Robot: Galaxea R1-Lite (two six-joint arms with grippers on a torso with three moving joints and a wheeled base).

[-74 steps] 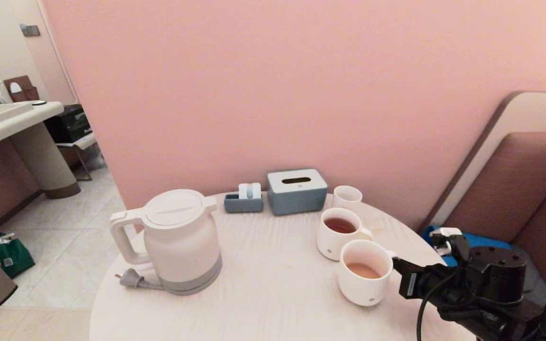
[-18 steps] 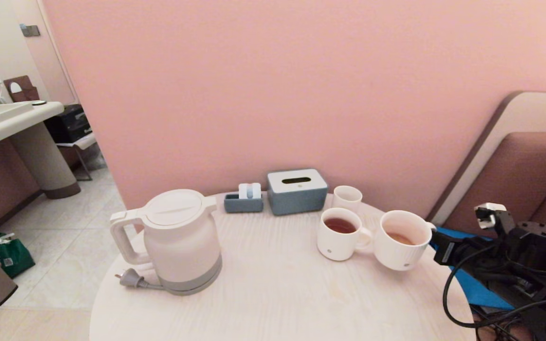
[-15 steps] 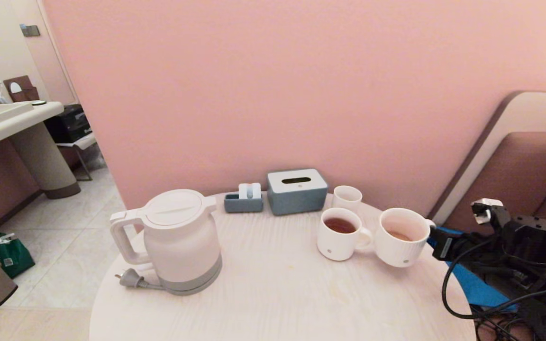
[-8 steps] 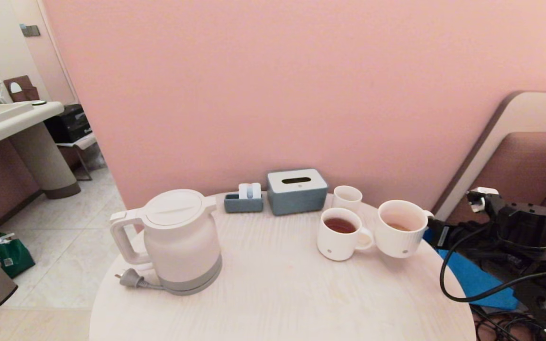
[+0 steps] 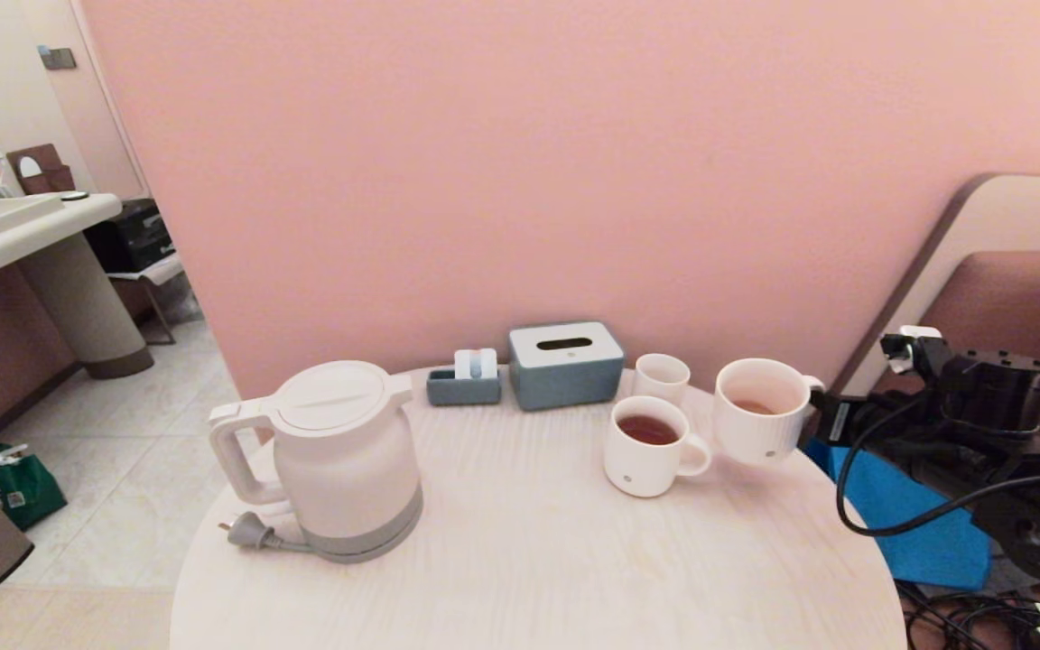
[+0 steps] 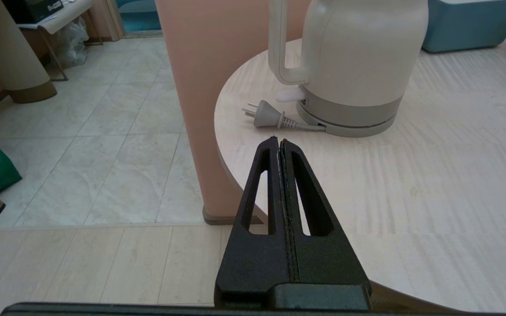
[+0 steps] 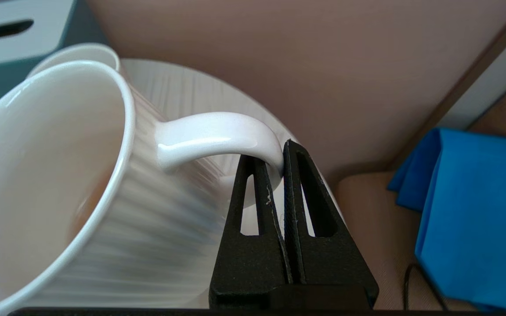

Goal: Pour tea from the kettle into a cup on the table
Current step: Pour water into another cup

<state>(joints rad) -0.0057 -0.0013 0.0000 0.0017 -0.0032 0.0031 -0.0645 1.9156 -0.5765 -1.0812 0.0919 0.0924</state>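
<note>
Two grippers matter here, and only one is at work: the right gripper (image 7: 279, 164) is clamped on the loop handle of the cup (image 5: 759, 411), a white ribbed mug with a grey dot near its base and a pale orange inside, and carries it clear of the round tabletop of pale, whitish wood grain, the table (image 5: 529, 560), at its far right edge. The mug hangs tilted, mouth leaning toward the camera, with a little pale orange-brown tea (image 5: 752, 407) pooled low inside. It hangs just to the right of a like white mug holding darker red-brown tea (image 5: 649, 445); whether the two touch cannot be told. The large white plastic kettle with a grey bottom band (image 5: 339, 456) stands upright well apart on the table's left side, loop handle turned to the left edge, spout toward the middle, grey plug (image 6: 267, 117) lying beside its base. The left gripper (image 6: 279, 145), jaws pressed together and empty, is parked low off the table's near-left rim, aimed toward that handle, so I judge it the nearer arm for lifting the kettle, while the cup lies far across the table from the spout. From the right wrist, the mug's near wall is smeared, its base is cut off, and the tea's depth is hard to judge.
</note>
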